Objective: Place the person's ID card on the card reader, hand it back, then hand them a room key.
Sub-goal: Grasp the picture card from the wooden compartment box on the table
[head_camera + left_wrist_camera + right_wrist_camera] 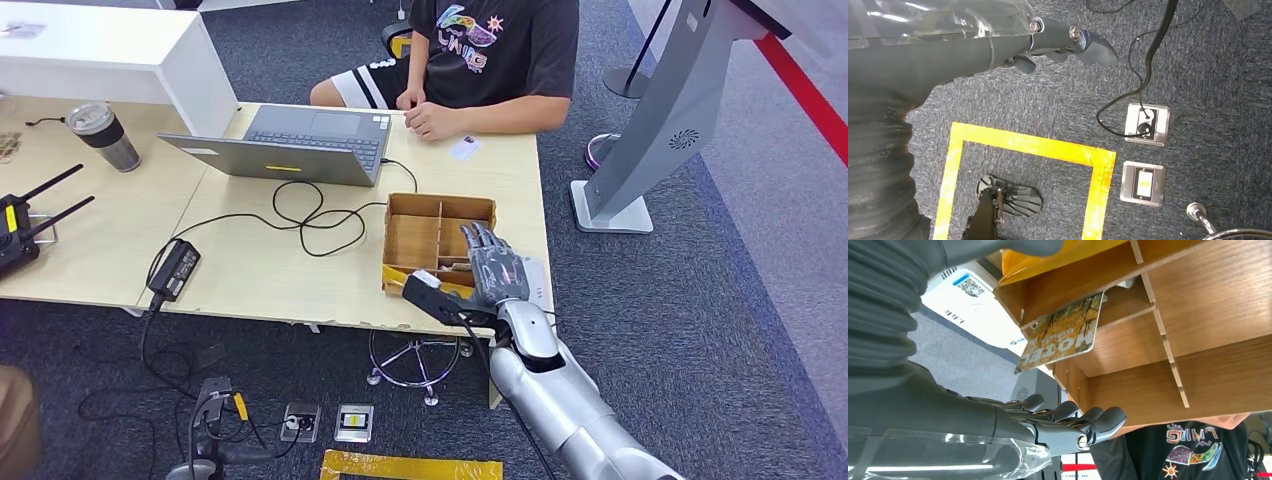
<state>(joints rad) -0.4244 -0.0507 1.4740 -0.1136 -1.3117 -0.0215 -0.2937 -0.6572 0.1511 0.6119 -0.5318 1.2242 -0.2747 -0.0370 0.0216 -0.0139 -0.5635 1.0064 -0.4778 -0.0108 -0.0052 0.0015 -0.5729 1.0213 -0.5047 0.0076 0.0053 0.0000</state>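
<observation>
At the lower right of the head view, the right hand (497, 268) is seen raised over the near edge of a compartmented wooden box (438, 240) on the table (260, 270), its fingers stretched out and apart with nothing between them. A small white card (465, 148), probably the ID card, lies on the table at upper centre, just beside the hands of the seated person (490, 60) and well apart from the robot's hand. What is taken to be the card reader (428, 279), a white device, is partly hidden by the hand, to the right of the box. From the right wrist view, a room key card (1063, 334) printed with an autumn picture is seen leaning tilted in one compartment of the box, near the fingertips (1110, 419) but not touched. The left hand (1068, 42) is shown hanging above the carpet, where yellow floor tape (1023, 145) is laid; its fingers are curled loosely around nothing. The step in hand is judged to be a reach into the box for the key, though which stage has been reached cannot be settled. For a good pickup, the fingers should be lowered along the card's face, the free edge pinched, and the dividers kept clear so the box is not shoved.
</observation>
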